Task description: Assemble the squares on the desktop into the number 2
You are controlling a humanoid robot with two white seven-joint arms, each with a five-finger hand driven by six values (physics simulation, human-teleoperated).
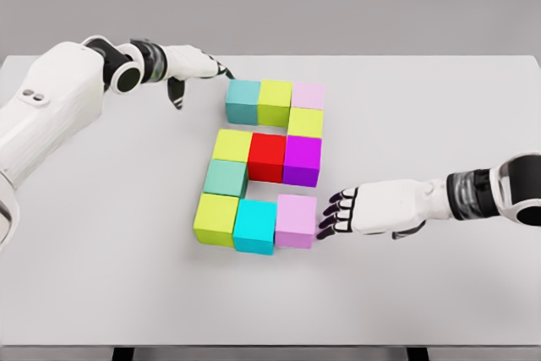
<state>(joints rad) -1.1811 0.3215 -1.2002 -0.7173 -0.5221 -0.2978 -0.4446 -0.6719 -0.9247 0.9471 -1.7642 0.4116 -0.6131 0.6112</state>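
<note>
We count eleven cubes (267,158) on table (101,293): four lime, two teal, two pink, one red, purple, cyan. Left hand (196,69), right hand (355,211) open, empty.

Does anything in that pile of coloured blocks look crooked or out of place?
Nothing looks broken or toppled. The blocks form a tidy 2 on the white table. Only the cyan cube in the bottom row sits slightly out of line. The right hand rests by the pale pink bottom cube.
</note>
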